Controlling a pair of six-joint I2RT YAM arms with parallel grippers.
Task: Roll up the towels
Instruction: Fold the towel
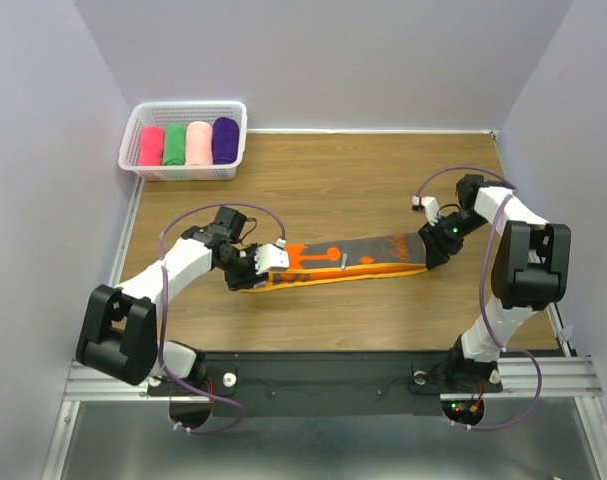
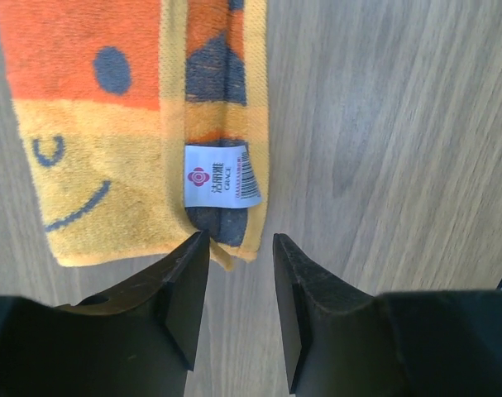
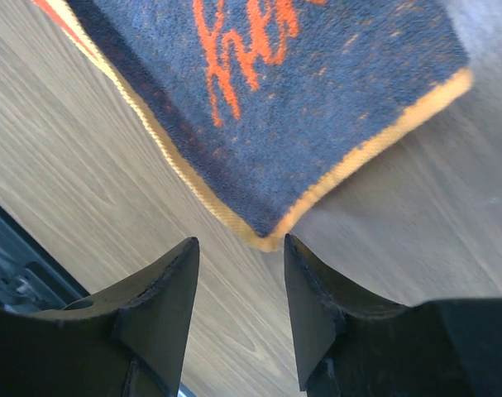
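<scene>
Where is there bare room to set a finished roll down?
Bare wood lies between the basket and the orange towel, and between towel and near rail. Crowded: both towel ends, where the left claw and right claw sit.

Overhead camera looks down on the table (image 1: 383,180); wrist cameras closely face opposite towel (image 1: 353,260) ends.

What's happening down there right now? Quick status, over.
Left fingers open at towel end, by label. Right fingers open at opposite corner. Towel flat, folded, unrolled. Nothing in the way; four rolls in basket.
</scene>
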